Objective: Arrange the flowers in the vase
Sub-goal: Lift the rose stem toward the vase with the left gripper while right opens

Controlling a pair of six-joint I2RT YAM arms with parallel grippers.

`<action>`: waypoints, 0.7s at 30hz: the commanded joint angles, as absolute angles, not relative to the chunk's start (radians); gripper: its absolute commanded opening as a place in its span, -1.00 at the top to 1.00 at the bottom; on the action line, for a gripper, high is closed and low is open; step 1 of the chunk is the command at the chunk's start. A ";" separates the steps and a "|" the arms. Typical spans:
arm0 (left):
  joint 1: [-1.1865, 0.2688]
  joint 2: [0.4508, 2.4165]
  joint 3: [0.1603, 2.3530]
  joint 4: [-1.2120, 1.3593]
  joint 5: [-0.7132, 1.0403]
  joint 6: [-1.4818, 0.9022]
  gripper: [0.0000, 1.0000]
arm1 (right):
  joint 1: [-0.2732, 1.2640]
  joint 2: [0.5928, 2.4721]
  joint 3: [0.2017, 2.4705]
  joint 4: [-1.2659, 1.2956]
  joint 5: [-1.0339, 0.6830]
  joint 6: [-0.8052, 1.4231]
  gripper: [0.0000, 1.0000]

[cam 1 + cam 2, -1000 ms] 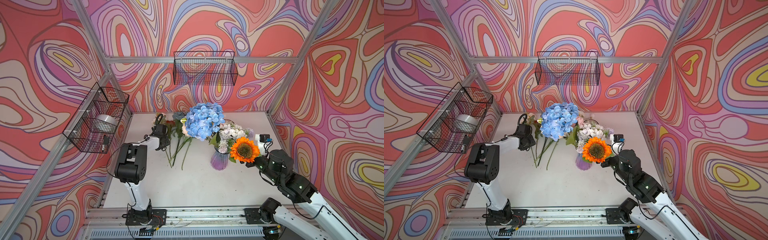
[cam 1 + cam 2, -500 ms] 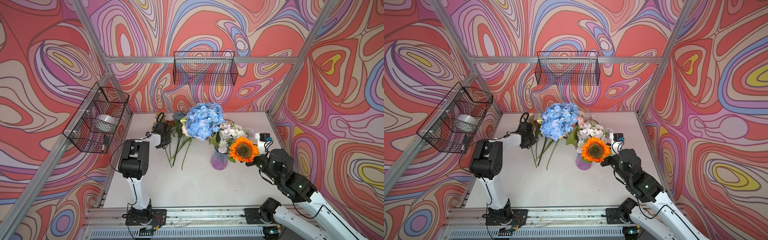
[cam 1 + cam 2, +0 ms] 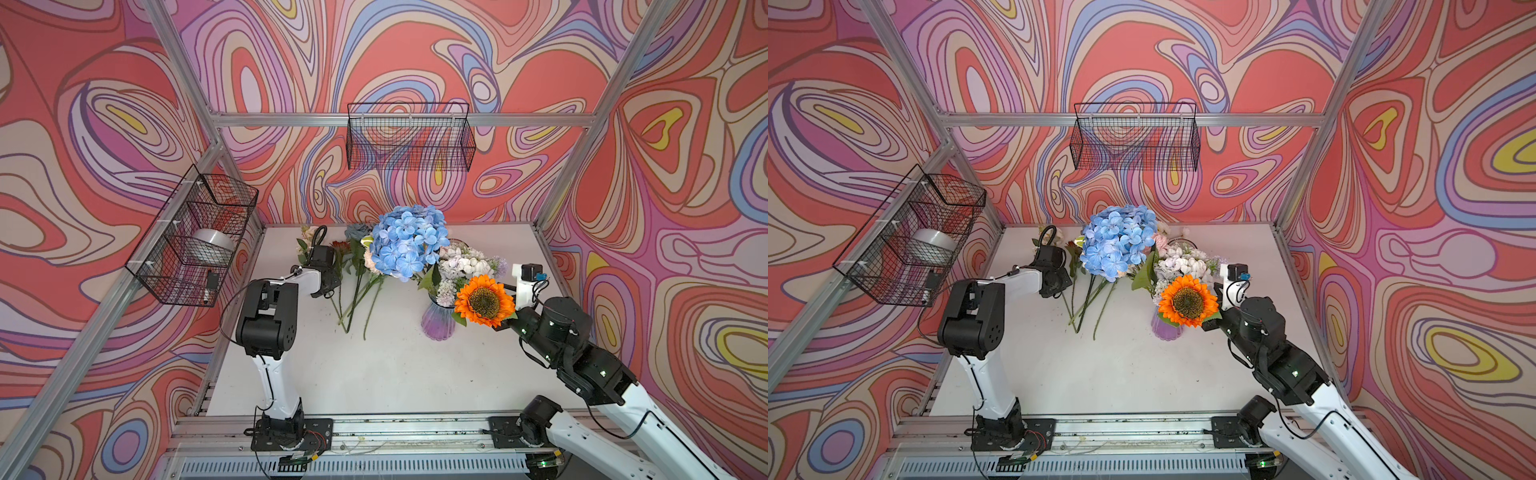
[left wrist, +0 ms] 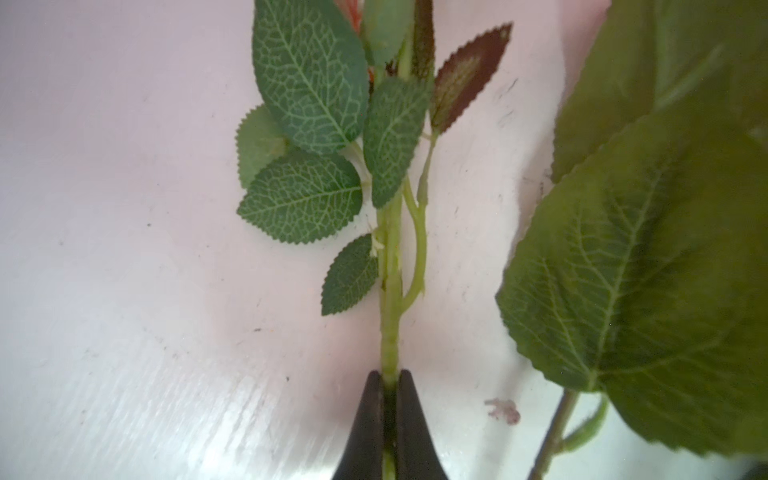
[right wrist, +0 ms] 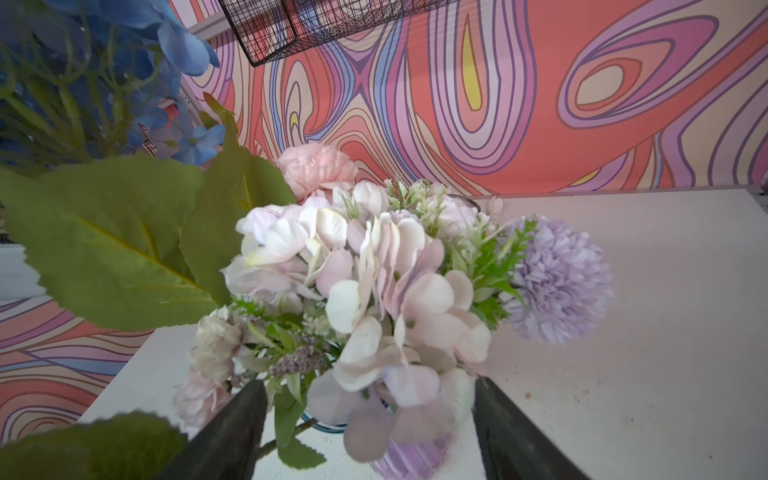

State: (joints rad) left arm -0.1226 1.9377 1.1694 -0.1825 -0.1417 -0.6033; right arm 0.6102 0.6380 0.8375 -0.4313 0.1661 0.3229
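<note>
The vase point(image 3: 437, 325) already holds the pale lilac cluster point(image 5: 374, 282), the sunflower point(image 3: 484, 301) and, it seems, the blue hydrangea point(image 3: 405, 247). Several flowers point(image 3: 360, 286) lie loose on the surface point(image 3: 374, 374), apart from the vase. My left fingers point(image 4: 376, 390) are closed tight on one leafy stem point(image 4: 390, 291) there, its bloom cut off from view. My right fingers point(image 5: 511, 436) stand wide beside the vase, gripping nothing; the sunflower hides them in both top views.

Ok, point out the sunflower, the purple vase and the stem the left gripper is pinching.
sunflower point(image 3: 484, 301): in a top view, on its dark seed centre.
purple vase point(image 3: 436, 326): in a top view, on its ribbed body.
pinched stem point(image 4: 390, 328): left wrist view, on the bare stalk between leaves and grip.
</note>
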 commanded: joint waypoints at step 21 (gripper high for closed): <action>-0.278 1.105 0.688 0.127 -0.179 -0.618 1.00 | 0.613 0.698 1.045 -0.520 0.179 0.237 -0.56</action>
